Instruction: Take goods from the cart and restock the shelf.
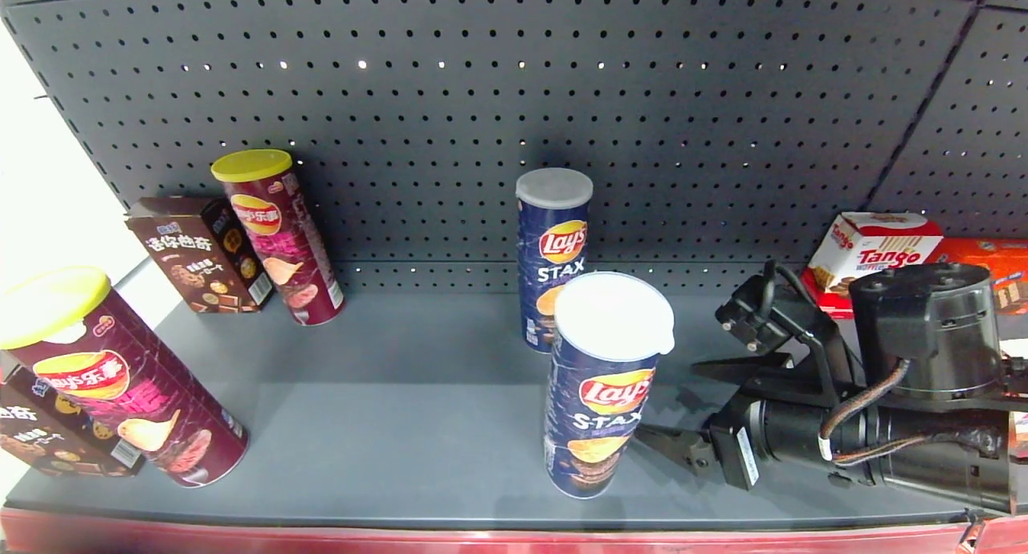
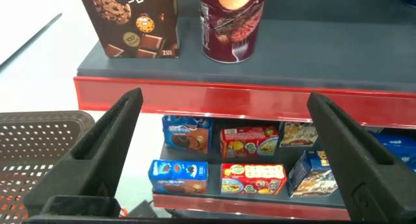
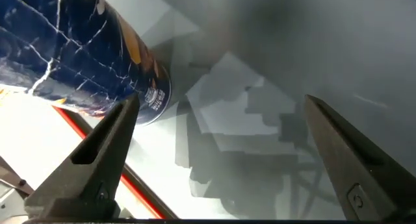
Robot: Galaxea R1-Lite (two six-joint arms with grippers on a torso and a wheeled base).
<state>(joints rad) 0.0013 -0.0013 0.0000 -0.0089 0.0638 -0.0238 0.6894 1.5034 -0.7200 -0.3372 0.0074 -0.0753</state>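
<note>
Standing upright, the front blue can (image 1: 606, 385) sits just left of my released right end effector (image 1: 671, 403).

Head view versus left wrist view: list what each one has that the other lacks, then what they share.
Head view adds: front blue can, back blue can, the open right gripper beside the front one, a wafer box, the pegboard. Left wrist view adds: the open left gripper, a black mesh basket, snack boxes on a lower shelf. Both: the front maroon can, the brown cookie box beside it, the shelf's red edge.
</note>
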